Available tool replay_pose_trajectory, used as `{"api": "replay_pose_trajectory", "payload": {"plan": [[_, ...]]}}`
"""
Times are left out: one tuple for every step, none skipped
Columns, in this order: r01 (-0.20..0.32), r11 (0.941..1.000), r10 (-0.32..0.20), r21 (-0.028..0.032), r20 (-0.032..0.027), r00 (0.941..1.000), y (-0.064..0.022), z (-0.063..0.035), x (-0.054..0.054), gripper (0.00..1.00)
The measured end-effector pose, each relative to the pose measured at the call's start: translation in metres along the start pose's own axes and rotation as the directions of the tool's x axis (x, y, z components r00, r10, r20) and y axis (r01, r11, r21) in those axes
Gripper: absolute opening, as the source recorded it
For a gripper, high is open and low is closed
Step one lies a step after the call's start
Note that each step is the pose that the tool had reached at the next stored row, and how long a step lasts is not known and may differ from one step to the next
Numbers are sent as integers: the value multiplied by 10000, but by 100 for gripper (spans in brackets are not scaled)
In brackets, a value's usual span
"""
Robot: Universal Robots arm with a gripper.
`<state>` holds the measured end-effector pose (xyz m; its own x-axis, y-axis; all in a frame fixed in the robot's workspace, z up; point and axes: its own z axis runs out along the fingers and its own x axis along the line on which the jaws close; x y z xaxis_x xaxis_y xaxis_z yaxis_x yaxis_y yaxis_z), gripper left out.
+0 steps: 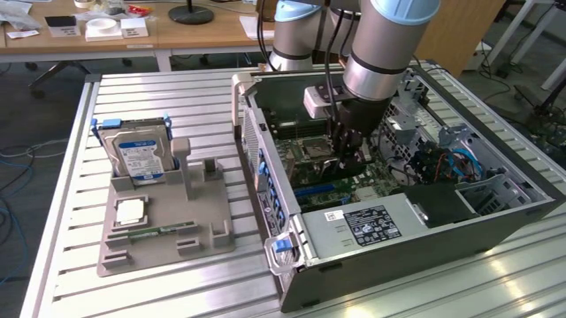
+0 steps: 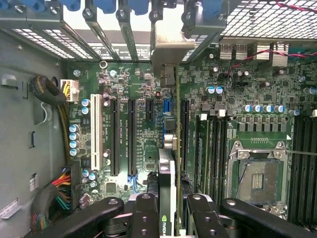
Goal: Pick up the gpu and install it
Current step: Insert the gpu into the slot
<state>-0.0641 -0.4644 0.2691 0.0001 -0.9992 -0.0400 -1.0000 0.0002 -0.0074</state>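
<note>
Black jointed metal gripper (image 2: 172, 204) up close, fingers pinching the thin dark gpu (image 2: 168, 166) edge-on over the glossy green motherboard (image 2: 143, 124) and its long black slots. Exterior view: card upright inside the open grey steel computer case (image 1: 398, 232).

— What sort of place are you working in?
— A robotics lab, by the look of it. My arm (image 1: 380, 46) stands at a slotted aluminium table (image 1: 159, 93). On that table sit a PC tower (image 1: 398, 232) with its side off and a grey parts fixture (image 1: 159, 245) with a hard drive (image 1: 137, 156) upright in it.
— And around the table?
— Wooden desks (image 1: 203, 33), one with a tape roll (image 1: 102, 24) on it, an office chair's castor base (image 1: 53, 69) underneath, and loose cables (image 1: 18, 159) on the floor.
</note>
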Motion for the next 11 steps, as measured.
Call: {"api": "replay_pose_trajectory", "payload": {"plan": [[1, 10000, -1, 0, -1, 10000, 0, 0, 5, 27], [1, 10000, -1, 0, 0, 10000, 1, 0, 11, 27], [0, 10000, 0, 1, 1, 10000, 3, 1, 11, 27], [1, 10000, -1, 1, 4, 10000, 4, 1, 11, 27], [2, 10000, -2, 0, 8, 10000, 4, 2, 11, 27], [2, 10000, -2, 1, 12, 10000, 7, 3, 11, 27], [0, 10000, 0, 1, 10, 10000, 11, 4, 12, 27], [1, 10000, -1, 0, 9, 10000, 12, 5, 12, 27], [2, 10000, -2, 0, 8, 10000, 12, 4, 12, 27], [2, 10000, -2, 0, 8, 10000, 12, 4, 12, 27], [2, 10000, -2, 0, 8, 10000, 12, 5, 12, 27]]}}
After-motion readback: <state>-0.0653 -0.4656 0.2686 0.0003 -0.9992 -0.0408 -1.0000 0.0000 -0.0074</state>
